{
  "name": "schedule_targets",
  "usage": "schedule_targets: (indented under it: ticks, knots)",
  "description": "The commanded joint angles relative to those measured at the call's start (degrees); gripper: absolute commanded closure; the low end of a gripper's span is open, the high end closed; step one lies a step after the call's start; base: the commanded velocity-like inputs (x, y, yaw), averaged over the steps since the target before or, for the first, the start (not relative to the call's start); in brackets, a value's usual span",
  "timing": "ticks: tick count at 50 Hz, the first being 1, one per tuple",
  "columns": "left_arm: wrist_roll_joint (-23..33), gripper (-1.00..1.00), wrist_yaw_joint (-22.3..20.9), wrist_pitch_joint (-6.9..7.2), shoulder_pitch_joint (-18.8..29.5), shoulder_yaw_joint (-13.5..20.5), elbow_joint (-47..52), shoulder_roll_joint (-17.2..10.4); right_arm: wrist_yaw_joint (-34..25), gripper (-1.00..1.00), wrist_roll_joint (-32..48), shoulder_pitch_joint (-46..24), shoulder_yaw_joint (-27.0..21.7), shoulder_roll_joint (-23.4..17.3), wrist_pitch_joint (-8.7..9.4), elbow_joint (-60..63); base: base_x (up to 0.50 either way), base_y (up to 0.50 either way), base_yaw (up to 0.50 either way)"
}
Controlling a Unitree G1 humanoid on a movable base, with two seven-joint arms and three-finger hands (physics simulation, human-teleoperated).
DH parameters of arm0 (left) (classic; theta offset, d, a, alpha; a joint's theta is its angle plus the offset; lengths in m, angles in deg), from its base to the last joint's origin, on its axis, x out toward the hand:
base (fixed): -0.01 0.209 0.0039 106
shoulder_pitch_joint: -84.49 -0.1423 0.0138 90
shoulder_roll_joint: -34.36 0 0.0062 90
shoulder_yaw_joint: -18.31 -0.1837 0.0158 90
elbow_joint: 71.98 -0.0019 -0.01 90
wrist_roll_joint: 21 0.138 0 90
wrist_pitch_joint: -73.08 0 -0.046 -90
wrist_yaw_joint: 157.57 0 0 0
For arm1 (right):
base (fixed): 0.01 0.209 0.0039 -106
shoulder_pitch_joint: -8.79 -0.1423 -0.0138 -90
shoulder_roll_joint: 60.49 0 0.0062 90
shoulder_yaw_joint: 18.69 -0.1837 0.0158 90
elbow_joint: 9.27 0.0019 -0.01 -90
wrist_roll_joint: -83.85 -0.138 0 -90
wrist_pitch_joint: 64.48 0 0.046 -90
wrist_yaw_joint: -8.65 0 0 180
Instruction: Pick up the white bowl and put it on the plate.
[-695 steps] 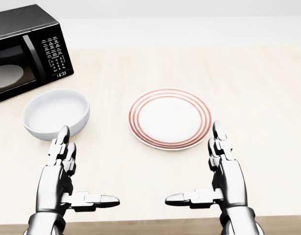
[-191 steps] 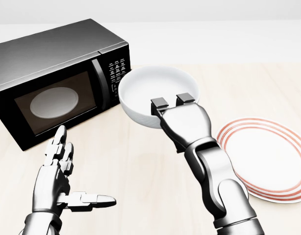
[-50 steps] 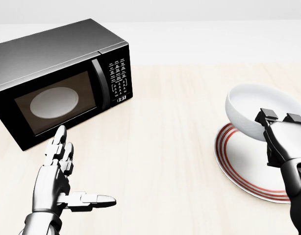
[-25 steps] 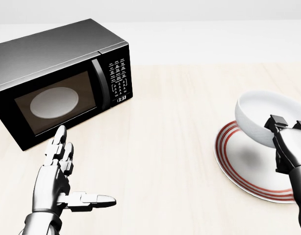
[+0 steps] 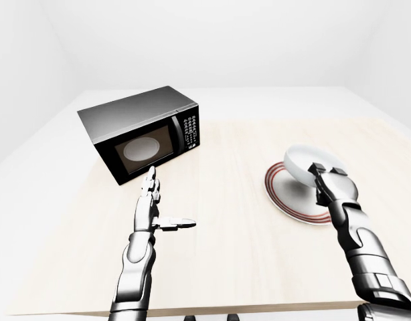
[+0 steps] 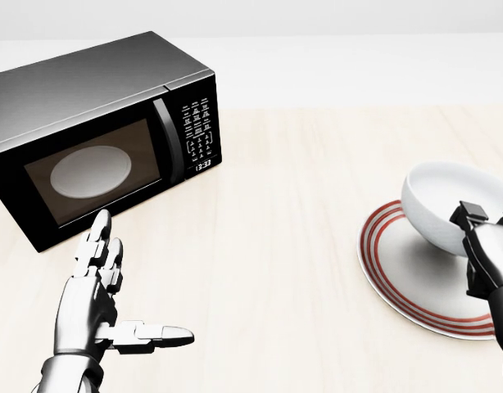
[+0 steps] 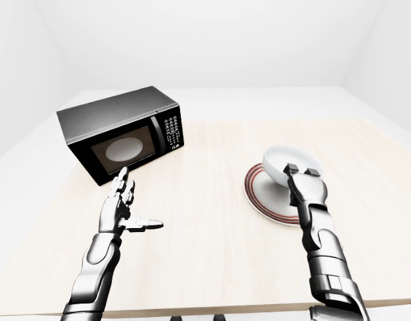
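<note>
1. White bowl (image 6: 448,201) hangs tilted over the red-ringed plate (image 6: 403,282), held at its near rim by my right hand (image 6: 485,246), whose fingers are pinched over that edge. I can't tell from the head view whether its underside touches the plate yet; in the left-eye view a shadow sits beneath it.
2. I judge it rigid, smooth and fairly light, likely to slip in a rim-only pinch and to tip when freed while tilted. The rim is the only practical hold, so I'd level it before letting go.
3. My left hand (image 6: 100,299) is spread wide, thumb out sideways, holding nothing, low on the left over the wooden table (image 6: 292,246).
4. A black microwave (image 6: 96,135) stands at upper left, door closed, well apart from the plate. Nothing lies between bowl and plate.
</note>
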Motion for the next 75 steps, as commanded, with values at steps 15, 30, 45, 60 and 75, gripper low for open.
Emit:
schedule_targets:
  ticks: [15, 30, 45, 60, 75]
  knots:
    - [0.0, -1.0, 0.0, -0.01, 0.0, 0.0, 0.0, 0.0, 2.8, 1.0, -1.0, -0.4, 0.2, -0.3, -0.75, -2.1, 0.0, 0.0, 0.0]
    - [0.0, -1.0, 0.0, -0.03, 0.0, 0.0, 0.0, 0.0, 2.7, 1.0, -0.9, 0.4, 0.2, 0.0, -0.58, -1.5, 0.0, 0.0, 0.0]
    - [0.0, -1.0, 0.0, 0.01, 0.0, 0.0, 0.0, 0.0, 2.7, 1.0, -0.6, 0.2, 0.4, -0.1, -0.52, -2.6, 0.0, 0.0, 0.0]
    - [0.0, -1.0, 0.0, 0.01, 0.0, 0.0, 0.0, 0.0, 2.3, -1.0, -0.8, 0.2, 0.7, 0.0, -0.23, -3.8, 0.0, 0.0, 0.0]
    - [0.0, -1.0, 0.0, -0.01, 0.0, 0.0, 0.0, 0.0, -6.8, -1.0, -1.1, 3.4, -2.4, 1.3, 2.92, 13.0, 0.0, 0.0, 0.0]
